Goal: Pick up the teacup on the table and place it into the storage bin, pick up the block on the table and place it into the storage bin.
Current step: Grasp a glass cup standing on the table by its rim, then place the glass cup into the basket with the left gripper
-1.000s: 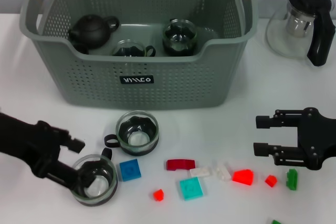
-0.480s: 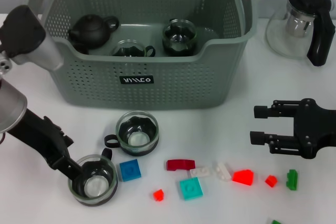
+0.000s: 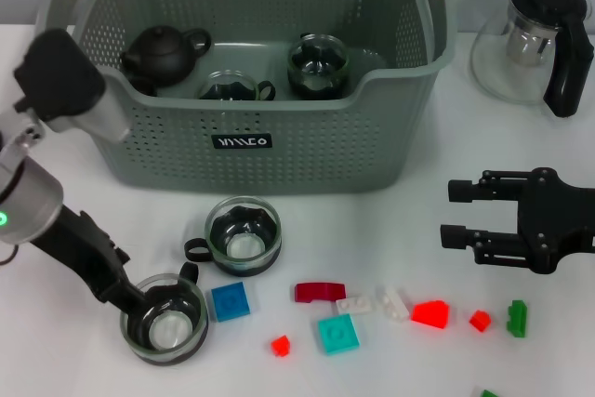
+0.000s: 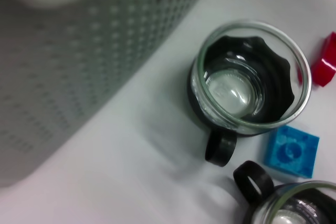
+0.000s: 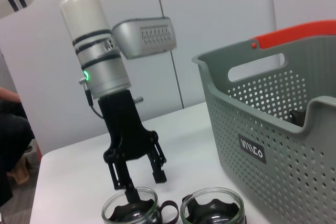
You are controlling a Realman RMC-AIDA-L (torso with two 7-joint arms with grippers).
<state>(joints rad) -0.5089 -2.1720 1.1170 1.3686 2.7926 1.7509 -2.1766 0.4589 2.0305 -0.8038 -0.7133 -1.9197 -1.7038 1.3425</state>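
Observation:
Two glass teacups with black liners stand in front of the storage bin (image 3: pixel 251 141): one nearer the bin (image 3: pixel 244 234) and one at the front left (image 3: pixel 167 320). My left gripper (image 3: pixel 133 301) stands upright over the front-left teacup (image 5: pixel 128 208). It is open, with one finger dipping inside the rim and the other outside. The left wrist view shows the other teacup (image 4: pixel 247 77) and a blue block (image 4: pixel 292 151). Blocks lie scattered along the table's front, among them blue (image 3: pixel 230 301), teal (image 3: pixel 337 333) and red (image 3: pixel 429 313). My right gripper (image 3: pixel 450 214) hovers open at the right, holding nothing.
Inside the bin are a black teapot (image 3: pixel 163 53) and two glass cups (image 3: pixel 318 64). A glass pitcher with a black handle (image 3: pixel 539 39) stands at the back right. Small green (image 3: pixel 517 317) and bright red (image 3: pixel 320 291) blocks lie near the right gripper.
My left arm has swung up from a low reach to a steep, upright pose, its finger coming down into the front-left teacup. The right gripper has drifted slightly left. The teacups have not moved.

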